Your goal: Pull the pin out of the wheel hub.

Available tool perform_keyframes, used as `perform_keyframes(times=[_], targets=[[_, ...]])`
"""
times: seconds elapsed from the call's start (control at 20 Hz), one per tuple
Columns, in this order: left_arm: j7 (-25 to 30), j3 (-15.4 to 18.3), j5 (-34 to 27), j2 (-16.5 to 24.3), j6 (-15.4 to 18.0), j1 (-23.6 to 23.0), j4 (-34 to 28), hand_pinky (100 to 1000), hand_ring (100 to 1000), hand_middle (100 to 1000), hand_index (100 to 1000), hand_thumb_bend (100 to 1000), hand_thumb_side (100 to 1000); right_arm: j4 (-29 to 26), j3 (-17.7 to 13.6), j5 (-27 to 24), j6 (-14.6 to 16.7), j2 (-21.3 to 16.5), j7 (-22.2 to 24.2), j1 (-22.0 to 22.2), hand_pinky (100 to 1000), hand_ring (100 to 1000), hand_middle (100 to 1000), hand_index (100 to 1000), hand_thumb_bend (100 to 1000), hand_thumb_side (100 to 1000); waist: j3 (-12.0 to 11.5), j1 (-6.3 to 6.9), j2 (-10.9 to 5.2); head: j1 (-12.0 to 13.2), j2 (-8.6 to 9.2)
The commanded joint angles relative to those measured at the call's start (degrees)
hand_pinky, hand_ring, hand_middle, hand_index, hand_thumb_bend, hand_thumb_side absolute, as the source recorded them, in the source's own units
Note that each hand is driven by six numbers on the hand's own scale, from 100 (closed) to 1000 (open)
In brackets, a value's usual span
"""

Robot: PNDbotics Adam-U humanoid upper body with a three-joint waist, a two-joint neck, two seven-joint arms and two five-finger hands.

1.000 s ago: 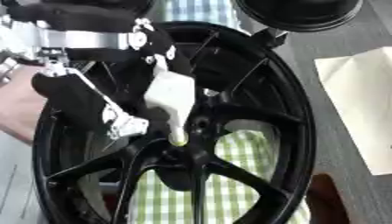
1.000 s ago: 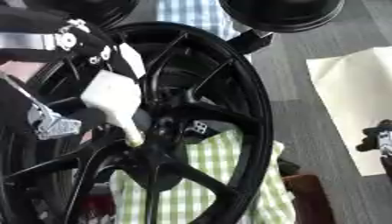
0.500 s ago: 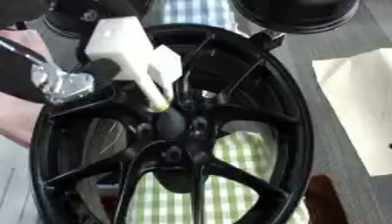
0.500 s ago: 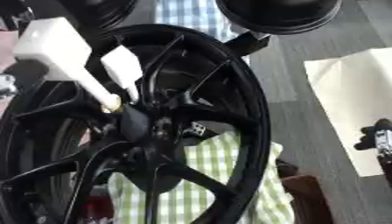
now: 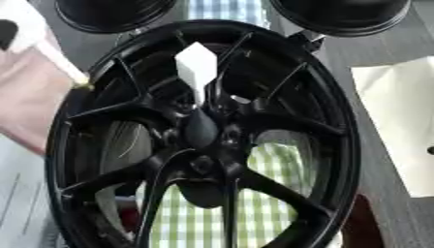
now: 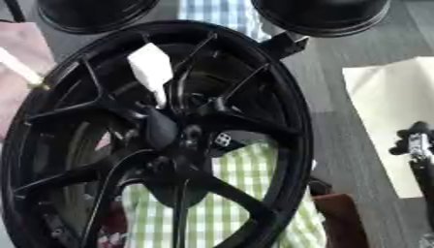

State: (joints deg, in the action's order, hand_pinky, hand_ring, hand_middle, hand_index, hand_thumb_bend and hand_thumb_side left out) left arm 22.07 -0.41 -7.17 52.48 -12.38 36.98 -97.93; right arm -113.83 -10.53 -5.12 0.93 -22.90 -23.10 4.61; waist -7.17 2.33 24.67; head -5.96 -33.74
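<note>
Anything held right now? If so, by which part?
Cannot tell. No hand touches the white wedge at the hub. A slim white piece runs off the upper left, its holder unseen. The right hand sits far right.

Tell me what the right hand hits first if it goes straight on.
Probably nothing: the right hand, at the view's right edge, seems to point away from the robot along the pale sheet, with only grey table beyond. The wheel stands to its left. Depth unclear.

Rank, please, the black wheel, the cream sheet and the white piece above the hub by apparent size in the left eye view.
1. black wheel
2. cream sheet, cut off at the right edge
3. white piece
</note>
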Motion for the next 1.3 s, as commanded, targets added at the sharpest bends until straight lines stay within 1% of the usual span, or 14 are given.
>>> perform_keyframes(times=[0.05, 0.25, 0.4, 0.5, 0.55, 0.6, 0.7, 0.75, 0.85, 0.95, 1.1, 1.2, 1.25, 1.3], targets=[[-2.9, 5.4, 0.5, 3.5, -0.9, -1.4, 3.8, 712, 381, 173, 362, 100, 347, -0.8, -0.8, 0.6, 0.4, -0.8, -0.6, 0.1, 814, 509, 461, 571, 100, 670, -0.1, -0.69, -5.39, -0.2, 0.11], [-6.4, 11.0, 3.7, 4.0, 0.2, -5.5, 9.5, 709, 393, 185, 374, 100, 320, -0.8, -0.7, 0.4, 0.5, -0.8, -0.5, -0.3, 814, 509, 461, 571, 100, 666, 0.6, -0.59, -5.29, 0.5, 0.34], [-8.9, 15.1, 6.2, 3.3, 2.4, -7.9, 13.6, 730, 432, 262, 452, 100, 341, -0.8, -0.5, 0.1, 0.5, -0.8, -0.2, -0.7, 813, 509, 461, 571, 100, 668, 1.4, -0.59, -5.14, 1.0, 0.55], [-10.7, 17.9, 8.0, 2.5, 3.6, -9.5, 15.8, 800, 535, 426, 623, 100, 332, -0.8, -0.2, 0.0, 0.4, -0.8, 0.0, -0.8, 813, 509, 460, 571, 100, 668, 1.9, -0.59, -4.99, 1.3, 0.7], [-11.5, 19.3, 8.8, 2.0, 4.0, -10.5, 16.3, 858, 631, 565, 754, 100, 321, -0.8, -0.2, 0.0, 0.4, -0.9, 0.1, -1.0, 813, 509, 460, 571, 100, 669, 2.1, -0.56, -4.9, 1.5, 0.8], [-12.4, 20.8, 9.7, 1.5, 4.4, -11.7, 16.4, 916, 744, 699, 855, 100, 358, -0.8, -0.1, -0.1, 0.4, -0.9, 0.2, -1.2, 813, 509, 460, 571, 100, 669, 2.4, -0.53, -4.78, 1.8, 0.93], [-14.2, 22.0, 11.3, 0.5, 5.3, -14.2, 15.7, 974, 814, 783, 924, 100, 786, -0.8, 0.2, -0.3, 0.4, -1.0, 0.5, -1.6, 813, 508, 460, 571, 100, 669, 3.0, -0.5, -4.57, 2.4, 1.18], [-15.0, 21.6, 12.1, 0.1, 5.8, -15.2, 15.2, 982, 825, 796, 936, 100, 886, -0.8, 0.3, -0.4, 0.4, -1.1, 0.7, -1.7, 813, 508, 460, 571, 100, 669, 3.1, -0.5, -4.52, 2.5, 1.24], [-16.8, 20.1, 13.8, -0.3, 6.1, -16.4, 14.8, 980, 832, 808, 948, 178, 973, -0.8, 0.4, -0.5, 0.4, -1.2, 0.9, -1.9, 813, 508, 460, 570, 100, 668, 3.3, -0.53, -4.5, 2.8, 1.37], [-17.8, 18.9, 14.8, -0.6, 6.2, -16.6, 14.8, 964, 819, 793, 930, 193, 986, -0.8, 0.4, -0.5, 0.4, -1.2, 1.0, -2.0, 813, 508, 460, 570, 100, 667, 3.4, -0.55, -4.52, 3.0, 1.45], [-18.3, 18.3, 14.4, -0.8, 5.6, -16.5, 14.8, 949, 804, 775, 901, 100, 944, -0.8, 0.4, -0.6, 0.4, -1.3, 1.0, -2.0, 813, 508, 459, 570, 100, 668, 3.4, -0.6, -4.55, 3.1, 1.46], [-18.8, 18.3, 13.5, -1.0, 4.7, -16.3, 14.9, 933, 780, 743, 873, 100, 840, -0.8, 0.4, -0.6, 0.4, -1.3, 1.0, -2.0, 813, 508, 459, 570, 100, 667, 3.4, -0.61, -4.57, 3.2, 1.45], [-19.2, 18.3, 12.8, -1.1, 4.1, -16.1, 14.9, 915, 745, 692, 834, 100, 744, -0.8, 0.4, -0.6, 0.4, -1.2, 1.1, -2.0, 813, 508, 459, 570, 100, 667, 3.5, -0.62, -4.58, 3.2, 1.41], [-19.8, 18.4, 12.0, -1.4, 3.7, -16.0, 14.6, 904, 726, 663, 815, 100, 696, -0.8, 0.4, -0.6, 0.4, -1.2, 1.1, -1.9, 813, 507, 459, 570, 100, 667, 3.5, -0.63, -4.59, 3.2, 1.38]])
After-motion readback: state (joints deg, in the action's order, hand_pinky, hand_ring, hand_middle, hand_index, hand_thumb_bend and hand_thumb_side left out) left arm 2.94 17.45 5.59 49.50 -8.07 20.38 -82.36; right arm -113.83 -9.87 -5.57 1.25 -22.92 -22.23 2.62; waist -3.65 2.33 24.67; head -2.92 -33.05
